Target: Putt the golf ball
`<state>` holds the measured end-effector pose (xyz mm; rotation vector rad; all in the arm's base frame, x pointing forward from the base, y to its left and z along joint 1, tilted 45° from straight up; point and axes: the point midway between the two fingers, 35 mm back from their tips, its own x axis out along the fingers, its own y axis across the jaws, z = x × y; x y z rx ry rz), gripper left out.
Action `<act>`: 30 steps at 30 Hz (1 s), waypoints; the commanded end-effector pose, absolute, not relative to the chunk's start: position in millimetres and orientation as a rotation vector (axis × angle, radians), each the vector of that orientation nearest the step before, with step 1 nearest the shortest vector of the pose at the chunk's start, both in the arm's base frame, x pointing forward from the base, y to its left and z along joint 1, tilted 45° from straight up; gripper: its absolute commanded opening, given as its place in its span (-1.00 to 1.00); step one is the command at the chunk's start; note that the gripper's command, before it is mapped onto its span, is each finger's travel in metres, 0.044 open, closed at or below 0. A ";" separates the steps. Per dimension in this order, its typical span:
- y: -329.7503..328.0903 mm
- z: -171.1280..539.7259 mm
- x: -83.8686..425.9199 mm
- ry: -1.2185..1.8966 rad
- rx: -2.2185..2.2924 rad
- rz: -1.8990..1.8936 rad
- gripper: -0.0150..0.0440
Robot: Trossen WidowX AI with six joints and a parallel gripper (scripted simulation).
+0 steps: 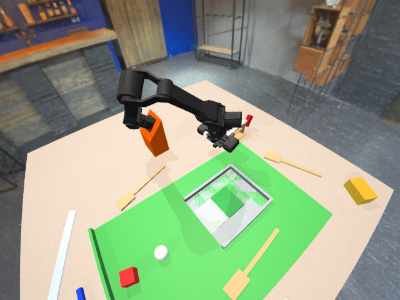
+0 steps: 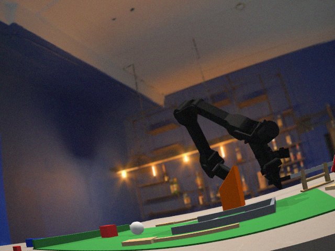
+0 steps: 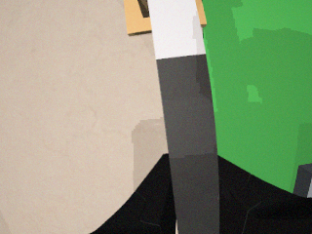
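Black claw (image 1: 230,144) pinches the grey-and-white shaft of the one red-headed putter (image 1: 248,120).
One white golf ball (image 1: 160,252) sits well apart from the claw on the green mat (image 1: 290,206); three tan wooden paddles (image 1: 249,266) lie around.

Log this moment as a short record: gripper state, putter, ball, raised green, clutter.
gripper: shut on the putter's dark grip end
putter: shaft lies across a small wooden stand, red head at the far end
golf ball: white, on the green mat, near the red cube
raised green: inside the grey frame, no ball on it
clutter: orange block, yellow block, three tan paddles
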<state>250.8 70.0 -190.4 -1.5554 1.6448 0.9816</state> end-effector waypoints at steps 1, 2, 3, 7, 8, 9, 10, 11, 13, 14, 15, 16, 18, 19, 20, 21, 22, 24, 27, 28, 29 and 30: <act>92.7 -172.9 258.0 1.620 -1.550 0.988 -0.49; 98.9 -166.9 258.7 1.620 -1.549 0.989 -0.49; 105.2 -160.8 259.2 1.620 -1.549 0.989 -0.49; 129.8 -134.6 258.6 1.621 -1.548 0.991 -0.49; 134.6 -129.1 258.0 1.621 -1.548 0.991 -0.49; 137.5 -125.7 257.5 1.622 -1.548 0.991 -0.49; 138.5 -124.6 257.4 1.622 -1.548 0.991 -0.49; 138.5 -124.6 257.4 1.622 -1.548 0.991 -0.49; 132.0 -131.8 257.1 1.621 -1.564 0.994 -0.49; 131.4 -130.6 257.9 1.621 -1.560 0.992 -0.49; 130.4 -128.6 259.1 1.621 -1.554 0.990 -0.49; 129.1 -125.8 260.9 1.621 -1.545 0.987 -0.49; 125.6 -118.9 265.2 1.621 -1.524 0.978 -0.49; 124.2 -116.4 266.7 1.621 -1.516 0.975 -0.49; 123.0 -114.3 268.2 1.621 -1.510 0.970 -0.49; 121.3 -111.5 270.2 1.621 -1.501 0.961 -0.49; 119.0 -107.9 272.9 1.622 -1.491 0.949 -0.49; 113.2 -99.0 279.1 1.623 -1.465 0.920 -0.49; 102.1 -83.2 289.1 1.624 -1.419 0.869 -0.49; 98.8 -78.8 291.8 1.624 -1.407 0.852 -0.49; 95.9 -75.2 294.1 1.625 -1.397 0.837 -0.49; 92.5 -71.1 296.9 1.626 -1.385 0.817 -0.49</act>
